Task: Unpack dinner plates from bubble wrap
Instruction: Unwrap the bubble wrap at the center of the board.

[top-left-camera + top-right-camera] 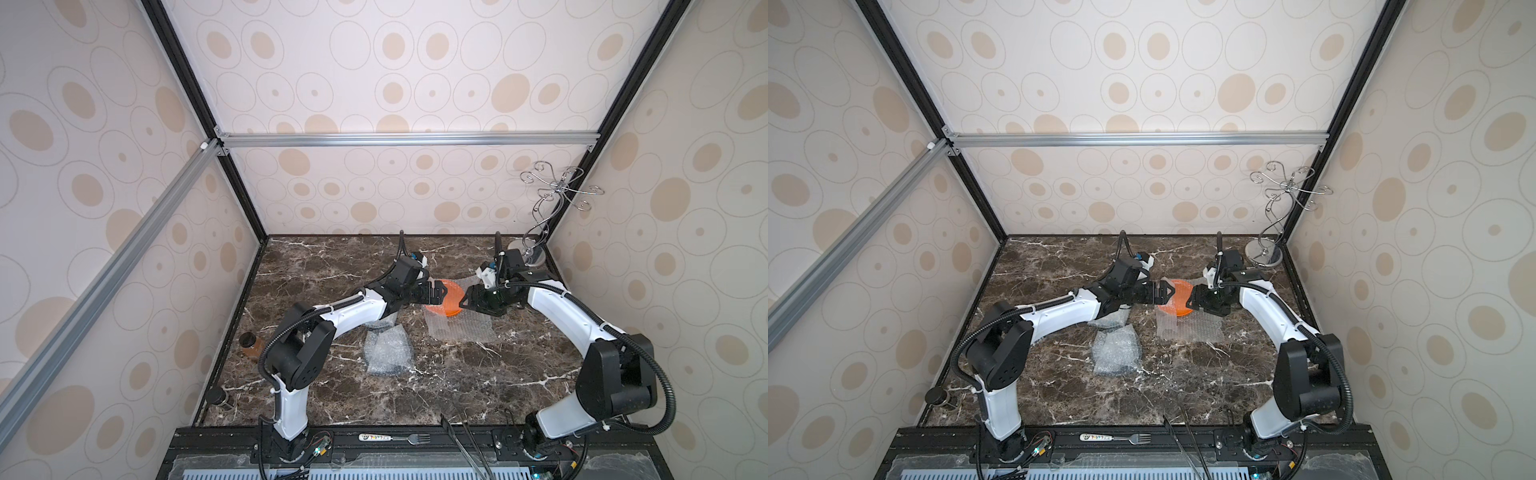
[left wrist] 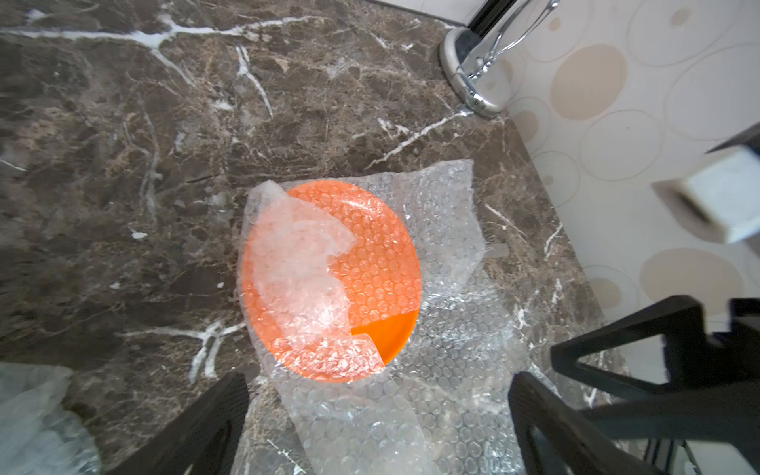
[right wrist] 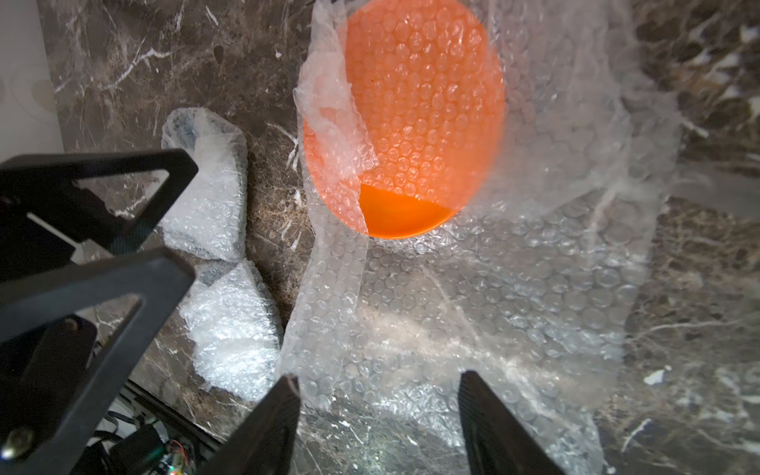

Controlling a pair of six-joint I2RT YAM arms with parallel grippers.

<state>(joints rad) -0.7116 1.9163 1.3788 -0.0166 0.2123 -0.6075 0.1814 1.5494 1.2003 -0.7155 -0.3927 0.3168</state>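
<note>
orange plate (image 1: 452, 302): lies flat toward the far middle of the tabletop (image 1: 332, 266), on the far end of an opened sheet, between the two grippers.
plate cover: in both wrist views one layer of wrap lies over most of the plate's face. a crumpled flap is doubled along one side, and only a small wedge of the plate (image 3: 403, 214) shows bare glossy orange.
bubble wrap sheet (image 1: 461, 330): clear, spread out under the plate and reaching toward the near side, with rumpled edges.
left gripper (image 1: 438, 293): hangs over the plate's left edge. its jaws are spread wide with nothing in them; in its own wrist view the plate and sheet show below the gap.
right gripper (image 1: 467, 301): hangs over the plate's right edge, facing the left one. its jaws stand apart and grip nothing, and the sheet lies loose beneath them.
wrapped bundles (image 1: 388, 351): two closed packets of bubble wrap near the left arm, apart from the open sheet. one lies partly under the left forearm. something dark grey shows through the wrap; what it is cannot be told.
wire stand (image 1: 536, 257): chrome with a round base, upright in the far right corner, well apart from the plate.
fork (image 1: 409, 437): lies on the black front rail, off the tabletop.
amber jar (image 1: 250, 345): stands at the left edge of the tabletop.
dark-lidded jar (image 1: 218, 399): stands at the same edge, nearer the front.
</note>
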